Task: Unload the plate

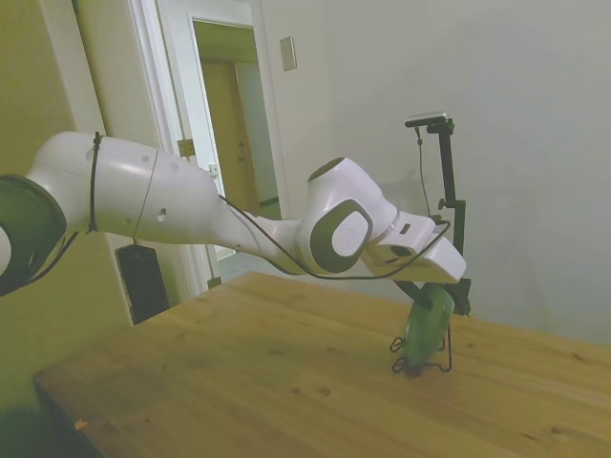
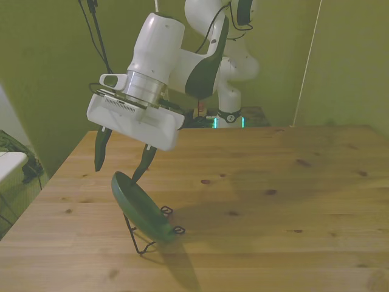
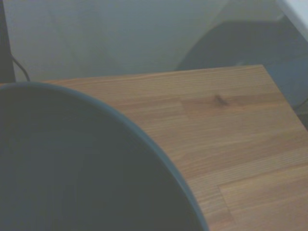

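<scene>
The plate (image 2: pixel 141 210) is seen standing on edge, tilted, in a thin black wire rack (image 2: pixel 144 238) near the front edge of the counter (image 2: pixel 273 201), toward the front view's left. It is still seated in the rack, so the unloading is judged not yet done: the plate has yet to be gripped, lifted clear of the wires and set down on the wood.

Just above it the hand (image 2: pixel 120 161) is held spread wide, with nothing clasped. One finger (image 2: pixel 143 164) is seen reaching down to the plate's upper rim, while the other hangs apart on the outer side; whether the rim is actually touched cannot be told. In the wrist view the dark curve of the plate (image 3: pixel 82 163) is shown filling much of the picture, which suggests that the hand is placed closely over it. In the side view the plate (image 1: pixel 426 329) is seen edge-on beneath the hand, with the rack's feet (image 1: pixel 420 363) resting on the wood.

The counter is made of pale jointed wooden boards with scattered knots, and no other loose objects are seen on it. Farther back, the white arm (image 2: pixel 200 67) is seen rising from its base behind the far edge. Beyond that, plain greenish walls are seen and, in the side view, an open doorway (image 1: pixel 234 124) with a white frame.
</scene>
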Robot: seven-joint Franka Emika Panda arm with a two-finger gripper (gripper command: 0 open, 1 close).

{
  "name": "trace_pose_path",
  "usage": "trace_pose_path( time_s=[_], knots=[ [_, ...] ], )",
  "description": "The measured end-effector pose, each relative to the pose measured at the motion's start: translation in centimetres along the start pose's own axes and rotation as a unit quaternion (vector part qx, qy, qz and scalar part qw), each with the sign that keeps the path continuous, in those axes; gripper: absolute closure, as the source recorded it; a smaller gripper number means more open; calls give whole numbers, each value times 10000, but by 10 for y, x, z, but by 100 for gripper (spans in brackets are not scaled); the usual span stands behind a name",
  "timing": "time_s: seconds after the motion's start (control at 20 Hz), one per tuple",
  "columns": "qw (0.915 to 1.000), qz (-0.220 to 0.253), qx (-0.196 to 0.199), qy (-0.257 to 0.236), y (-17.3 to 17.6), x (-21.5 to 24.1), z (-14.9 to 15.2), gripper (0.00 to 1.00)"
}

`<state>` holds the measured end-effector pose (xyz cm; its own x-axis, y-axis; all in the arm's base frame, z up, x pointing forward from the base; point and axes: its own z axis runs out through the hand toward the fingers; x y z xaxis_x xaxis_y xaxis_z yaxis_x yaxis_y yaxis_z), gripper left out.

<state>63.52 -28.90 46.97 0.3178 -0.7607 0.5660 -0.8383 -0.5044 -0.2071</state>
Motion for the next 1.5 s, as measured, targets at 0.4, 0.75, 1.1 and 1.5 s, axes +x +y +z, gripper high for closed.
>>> trace_pose_path(
  time_s=[0.4,0.75,1.1,1.5],
  knots=[
    [10000,-26,-26,31,-2,1,9,100],
    [10000,-67,-15,28,-4,0,8,100],
    [9999,-96,-9,35,-5,-1,8,100],
    [9999,-150,22,74,-7,-1,7,100]
  ],
)
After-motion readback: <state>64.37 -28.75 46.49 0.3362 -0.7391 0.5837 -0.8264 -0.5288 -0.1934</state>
